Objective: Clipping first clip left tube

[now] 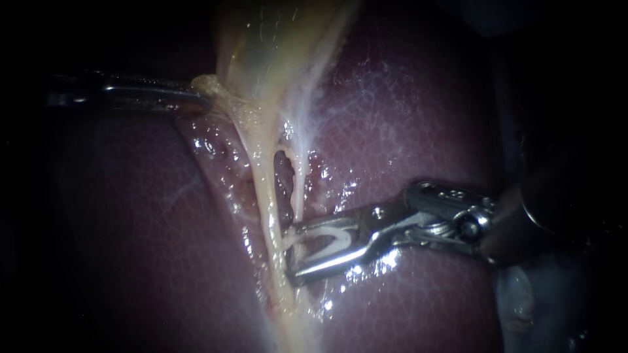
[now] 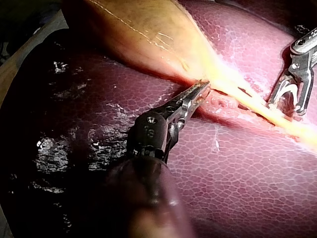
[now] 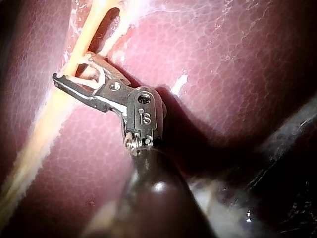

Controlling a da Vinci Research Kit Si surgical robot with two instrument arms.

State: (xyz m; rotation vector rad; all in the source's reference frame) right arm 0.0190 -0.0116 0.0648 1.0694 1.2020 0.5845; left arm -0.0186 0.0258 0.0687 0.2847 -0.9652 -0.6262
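The pale yellow gallbladder hangs at the top of the endoscope view. Two tubes run down from it over the liver: a thick left tube and a thin right tube. My right instrument comes in from the right with its jaws open and a white clip seated in them. The jaw tips reach the left tube, which lies just past them. My left instrument is shut on tissue at the gallbladder's lower edge, holding it out to the left.
Wet dark red liver surrounds both instruments. A small open window shows between the two tubes. My right instrument also shows in the left wrist view, beyond the tubes.
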